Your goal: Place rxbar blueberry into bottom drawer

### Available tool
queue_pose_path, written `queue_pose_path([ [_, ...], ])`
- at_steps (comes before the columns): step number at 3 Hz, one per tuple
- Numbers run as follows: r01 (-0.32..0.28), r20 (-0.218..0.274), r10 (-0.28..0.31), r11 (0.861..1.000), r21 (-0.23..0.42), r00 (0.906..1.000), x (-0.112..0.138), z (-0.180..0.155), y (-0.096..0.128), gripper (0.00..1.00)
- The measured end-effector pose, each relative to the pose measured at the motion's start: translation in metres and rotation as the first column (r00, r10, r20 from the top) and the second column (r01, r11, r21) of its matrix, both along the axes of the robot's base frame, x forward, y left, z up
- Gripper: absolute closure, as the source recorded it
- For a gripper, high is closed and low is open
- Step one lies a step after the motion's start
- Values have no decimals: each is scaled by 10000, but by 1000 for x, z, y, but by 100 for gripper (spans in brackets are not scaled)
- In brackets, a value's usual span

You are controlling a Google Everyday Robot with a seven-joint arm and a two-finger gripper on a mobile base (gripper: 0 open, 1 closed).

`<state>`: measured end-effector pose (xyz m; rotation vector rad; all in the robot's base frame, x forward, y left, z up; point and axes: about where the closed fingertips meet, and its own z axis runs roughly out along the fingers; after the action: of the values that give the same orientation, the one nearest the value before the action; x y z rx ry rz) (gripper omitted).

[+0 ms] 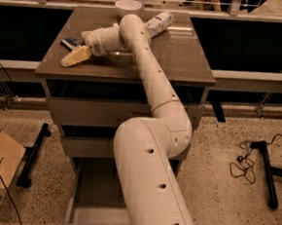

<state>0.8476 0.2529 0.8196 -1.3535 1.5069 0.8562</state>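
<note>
**One bar to grasp, drawer waiting open**

Nearest, the bottom drawer (95,189) stands pulled out. Up on the bench (184,64), the pincer (73,58) sits low near the left edge; it is nearly fully open. The rxbar blueberry (71,42) lies flat just beyond it, apparently ungrasped. A sound grasp would take the wrapper across its narrow width, well clear of the bottle (157,24) and bowl (128,7) behind.

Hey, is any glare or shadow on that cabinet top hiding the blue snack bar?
Camera view: no; a pale sheen lies near the bottle, the snack bar is dark but visible at the left edge, the gripper just in front of it; the open bottom drawer sits in dim shade.
</note>
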Motion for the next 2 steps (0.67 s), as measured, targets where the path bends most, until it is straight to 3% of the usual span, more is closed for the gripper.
queue_pose_path([
  [1, -28, -401, 48, 9988, 487, 9992, 2, -9, 10, 25],
  [2, 2, -425, 20, 9987, 505, 9991, 3, -8, 10, 56],
])
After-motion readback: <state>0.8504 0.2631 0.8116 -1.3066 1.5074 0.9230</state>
